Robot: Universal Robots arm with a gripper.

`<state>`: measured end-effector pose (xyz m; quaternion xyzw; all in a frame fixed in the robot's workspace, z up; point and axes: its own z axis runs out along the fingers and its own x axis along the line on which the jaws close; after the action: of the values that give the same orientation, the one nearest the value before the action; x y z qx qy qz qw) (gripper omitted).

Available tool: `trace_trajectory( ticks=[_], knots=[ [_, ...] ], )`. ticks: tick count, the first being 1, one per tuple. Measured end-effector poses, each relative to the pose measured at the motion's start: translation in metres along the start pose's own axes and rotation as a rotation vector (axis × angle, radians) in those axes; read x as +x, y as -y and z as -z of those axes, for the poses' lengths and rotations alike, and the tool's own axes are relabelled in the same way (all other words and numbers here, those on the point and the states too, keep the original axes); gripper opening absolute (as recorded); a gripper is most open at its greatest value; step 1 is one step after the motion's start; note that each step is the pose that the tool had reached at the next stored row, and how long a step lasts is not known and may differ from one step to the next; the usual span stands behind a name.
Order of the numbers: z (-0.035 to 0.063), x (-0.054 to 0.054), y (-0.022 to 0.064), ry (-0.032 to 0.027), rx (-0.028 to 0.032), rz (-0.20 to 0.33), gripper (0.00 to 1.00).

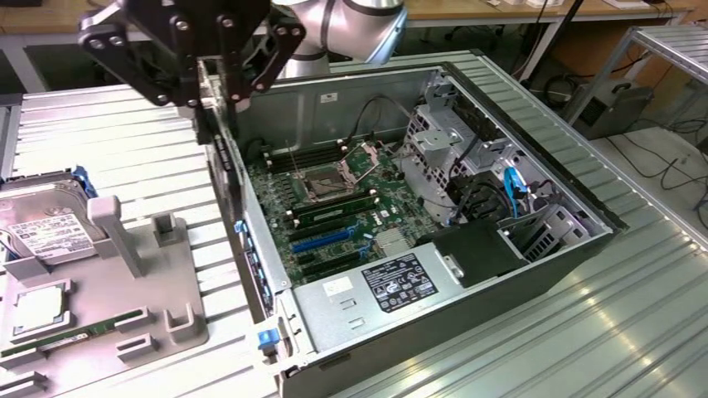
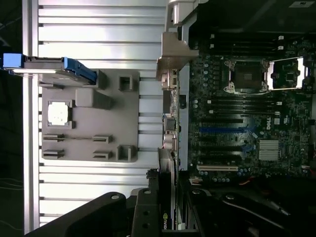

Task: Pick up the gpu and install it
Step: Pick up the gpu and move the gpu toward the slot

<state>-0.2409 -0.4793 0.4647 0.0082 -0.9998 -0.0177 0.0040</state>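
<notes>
In the exterior view, the pincer [image 1: 212, 93] hangs over the open computer case [image 1: 332, 99], at the case wall on the exterior view's left. Its black fingers are closed on the gpu [image 1: 218, 145], which hangs upright and edge-on. The card's lower end lies across that wall; whether it touches cannot be told. Inside the case lies the motherboard [image 1: 332, 207] with its open processor socket [image 1: 330, 182], and at the near end sits the power supply [image 1: 376, 286] with a black label. On the ribbed metal worktop [image 1: 133, 133], well to the exterior view's left of the case, stands a grey holder [image 1: 133, 274]. A hard drive [image 1: 45, 228] leans at it and a green memory stick [image 1: 78, 336] lies in it

In the wrist view, the pincer [image 2: 167, 200] grips the gpu [image 2: 165, 218] between its two dark fingers [image 2: 106, 212]. The card is seen along its thin edge and runs out over the border between the worktop [image 2: 98, 29] and the case. Beside it lies the motherboard [image 2: 247, 118] with blue and black slots and the socket [image 2: 244, 76]. On the other side sits the grey holder [image 2: 89, 123], with the blue-edged hard drive [image 2: 49, 66] at its end
</notes>
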Motion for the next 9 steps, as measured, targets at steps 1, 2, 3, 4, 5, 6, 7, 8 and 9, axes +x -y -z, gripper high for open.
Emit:
trace_trajectory(
  ticks=[1, 2, 3, 4, 5, 6, 7, 8, 9],
  knots=[
    [0.0, -0.005, 0.0001, -0.0002, 0.0001, 0.0, 0.26],
    [-0.0004, -0.009, 0.0002, -0.0004, 0.0001, 0.0, 0.26],
    [-0.0011, -0.013, 0.0003, -0.0007, 0.0, 0.0, 0.26],
    [-0.0021, -0.019, 0.0004, -0.001, 0.0, 0.0, 0.26],
    [-0.0034, -0.024, 0.0006, -0.0013, 0.0, 0.0, 0.26],
    [-0.0048, -0.028, 0.0007, -0.0015, 0.0003, 0.0, 0.26],
    [-0.0063, -0.032, 0.0008, -0.0017, 0.0012, 0.0, 0.26],
    [-0.008, -0.037, 0.0009, -0.0019, 0.0023, 0.0, 0.26],
    [-0.0096, -0.041, 0.001, -0.002, 0.0033, 0.0, 0.26]
  ],
)
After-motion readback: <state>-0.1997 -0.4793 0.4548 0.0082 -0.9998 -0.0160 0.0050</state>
